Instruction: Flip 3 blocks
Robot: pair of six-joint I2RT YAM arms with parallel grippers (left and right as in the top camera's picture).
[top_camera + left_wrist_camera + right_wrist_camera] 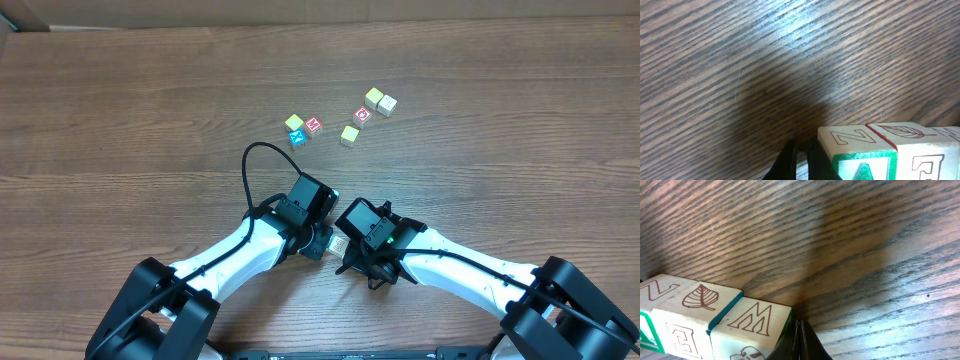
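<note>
As the blocks (715,317) sit in a row, left end effector (792,164) and right end effector (800,341), both closed and empty, flank them, likely bracing.

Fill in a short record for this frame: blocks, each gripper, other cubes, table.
blocks: three side by side in one row, tops showing Z, a leaf, M
left gripper: shut, fingers beside the row's Z end
right gripper: shut, fingers beside the row's M end
other cubes: scattered farther out, apart from both arms
table: brown wood grain
</note>
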